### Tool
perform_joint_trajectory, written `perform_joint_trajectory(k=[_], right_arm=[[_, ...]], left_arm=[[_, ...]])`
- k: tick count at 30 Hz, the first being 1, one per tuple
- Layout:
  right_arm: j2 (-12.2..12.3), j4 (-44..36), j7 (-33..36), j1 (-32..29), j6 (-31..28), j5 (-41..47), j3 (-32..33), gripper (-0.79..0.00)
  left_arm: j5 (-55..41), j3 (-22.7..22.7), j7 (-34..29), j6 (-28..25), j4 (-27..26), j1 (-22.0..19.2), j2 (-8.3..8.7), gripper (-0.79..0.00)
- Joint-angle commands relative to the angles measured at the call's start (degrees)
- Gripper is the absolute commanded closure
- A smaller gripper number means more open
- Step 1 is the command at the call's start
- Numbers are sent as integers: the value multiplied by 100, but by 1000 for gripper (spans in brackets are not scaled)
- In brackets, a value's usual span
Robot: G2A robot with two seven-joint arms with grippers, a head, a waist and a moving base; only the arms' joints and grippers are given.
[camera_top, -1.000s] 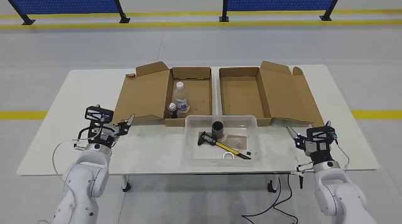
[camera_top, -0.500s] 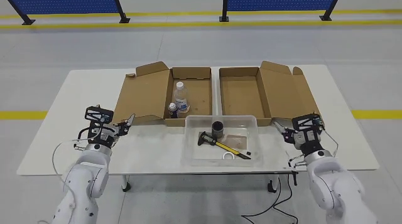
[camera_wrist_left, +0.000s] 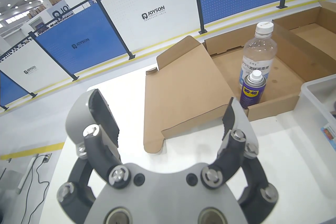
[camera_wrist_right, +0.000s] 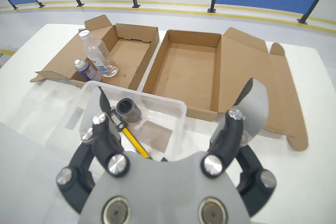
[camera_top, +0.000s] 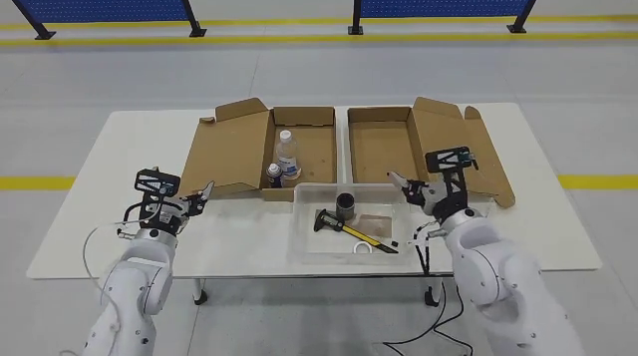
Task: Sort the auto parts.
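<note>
Right gripper (camera_wrist_right: 176, 93): jaws wide apart, nothing between them. It hangs above the right end of the clear bin (camera_wrist_right: 157, 99), just in front of the right box (camera_wrist_right: 189, 64).

In the bin: a dark metal sleeve (camera_wrist_right: 128, 110) at the far side. Close against it a digital caliper (camera_wrist_right: 118, 122) with a yellow bar lies on a slant.

Left gripper (camera_wrist_left: 162, 101): jaws also wide, empty, high over the table (camera_wrist_left: 275, 146) by the flap of the left box (camera_wrist_left: 183, 93). That box holds a clear bottle (camera_wrist_left: 258, 57) and a spray can (camera_wrist_left: 252, 88), upright, side by side. Right box bare inside.

Judgement: sorting partly done. The step in hand looks like the right arm's approach for a pick from the bin. The next move calls for dropping past the bin wall, squaring the jaws across the sleeve or the caliper body, and closing without snagging the neighbour.
</note>
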Motion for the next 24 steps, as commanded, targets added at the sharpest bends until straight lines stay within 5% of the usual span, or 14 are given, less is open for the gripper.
perform_joint_trajectory(k=[1, 24], right_arm=[[-44, 65, 148, 124, 205, 235, -203, -785], [-322, 996, 998, 533, 1466, 989, -1123, -785]], left_arm=[[0, 0, 0, 0, 0, 0, 0, -785], [0, 0, 0, 0, 0, 0, 0, -785]])
